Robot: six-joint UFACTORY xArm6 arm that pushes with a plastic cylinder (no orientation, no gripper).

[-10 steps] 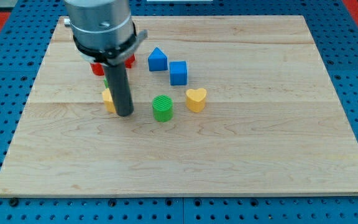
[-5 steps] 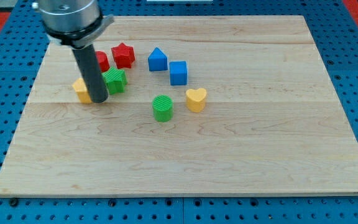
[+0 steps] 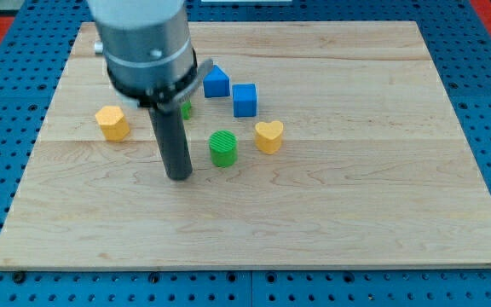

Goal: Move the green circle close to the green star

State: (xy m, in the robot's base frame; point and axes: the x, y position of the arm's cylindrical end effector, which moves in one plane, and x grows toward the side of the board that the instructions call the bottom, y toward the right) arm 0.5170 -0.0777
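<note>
The green circle (image 3: 223,147) is a ribbed green cylinder near the board's middle. My tip (image 3: 178,176) rests on the board a short way to its left and slightly below, not touching it. The green star (image 3: 185,108) is almost fully hidden behind the arm; only a green sliver shows, up and left of the circle.
A yellow hexagon block (image 3: 112,123) lies at the left. A blue house-shaped block (image 3: 216,82) and a blue cube (image 3: 245,100) sit above the circle. A yellow heart (image 3: 268,136) lies just right of the circle. The red blocks are hidden behind the arm.
My tip has swung from the left beside the yellow hexagon to the right and down, ending left of the green circle. The yellow hexagon was pushed left earlier. The arm now hides the star and red blocks.
</note>
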